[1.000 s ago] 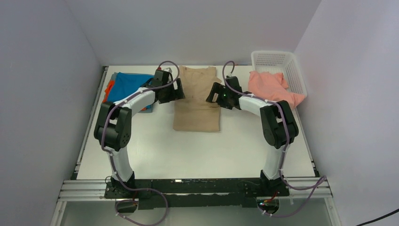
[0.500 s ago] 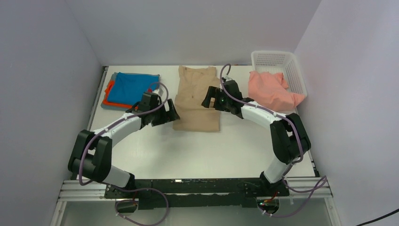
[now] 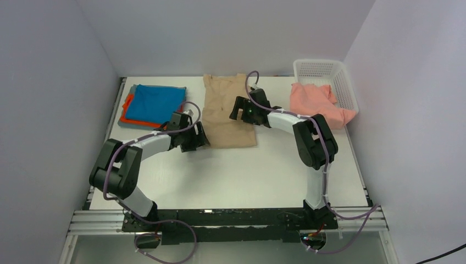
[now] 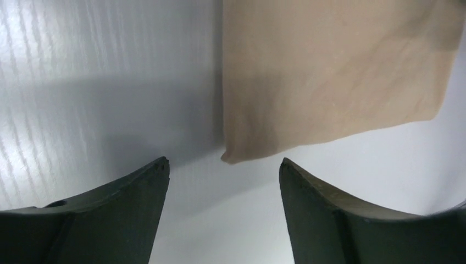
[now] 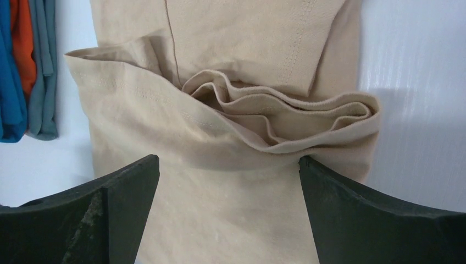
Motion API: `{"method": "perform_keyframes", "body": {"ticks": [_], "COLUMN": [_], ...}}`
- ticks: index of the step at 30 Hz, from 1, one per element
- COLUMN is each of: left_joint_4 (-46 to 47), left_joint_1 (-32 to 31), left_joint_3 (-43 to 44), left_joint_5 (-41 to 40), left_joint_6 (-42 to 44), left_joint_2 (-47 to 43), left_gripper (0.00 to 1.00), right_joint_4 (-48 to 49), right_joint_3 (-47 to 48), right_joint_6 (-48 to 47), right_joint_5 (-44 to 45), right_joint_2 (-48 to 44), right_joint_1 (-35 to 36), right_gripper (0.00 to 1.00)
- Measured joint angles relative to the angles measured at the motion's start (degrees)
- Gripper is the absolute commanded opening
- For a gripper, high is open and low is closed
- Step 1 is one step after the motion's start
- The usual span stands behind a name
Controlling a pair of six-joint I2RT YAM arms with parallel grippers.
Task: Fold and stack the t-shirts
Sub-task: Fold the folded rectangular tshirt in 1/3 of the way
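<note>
- Since a second ago, the left arm (image 3: 154, 143) has swung from the far left edge of the tan t-shirt (image 3: 228, 113) to beside its near left corner. The right arm (image 3: 280, 121) has shifted slightly inward over the shirt's right side.
- Left jaws stand wide apart with nothing between them. The tan t-shirt's (image 4: 329, 71) corner lies just ahead of the gap, flat on the worktop (image 3: 231, 170).
- Right jaws are also spread wide and grip nothing. They hang over the tan t-shirt (image 5: 220, 209), whose bunched, rippled fold lies just ahead, between the two fingers.
- Well to the left of the right jaws lies a stack: the blue t-shirt (image 5: 8, 82) on top, with the orange t-shirt (image 5: 25, 44) and the grey t-shirt (image 5: 46, 82) showing at its edge.
- Behind and to the right of the right jaws, the salmon-pink t-shirt (image 3: 316, 104) drapes out of the white basket (image 3: 324, 69).
</note>
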Motion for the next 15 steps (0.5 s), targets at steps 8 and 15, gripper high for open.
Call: {"method": "perform_keyframes", "body": {"ticks": [8, 15], "left_joint_4": [5.3, 5.7], "left_joint_1": [-0.1, -2.8], "left_joint_3": [1.9, 4.3], "left_joint_5": [1.3, 0.4], "left_joint_6": [-1.4, -2.3], "left_joint_2": [5.2, 8.7], "left_gripper": [0.45, 0.0], "right_joint_4": [0.0, 1.0], "right_joint_3": [-0.7, -0.4], "right_joint_6": [0.0, 0.1], "right_joint_5": [0.6, -1.6], "right_joint_2": [-1.4, -1.9], "right_joint_1": [0.0, 0.0], "right_gripper": [1.0, 1.0]}}
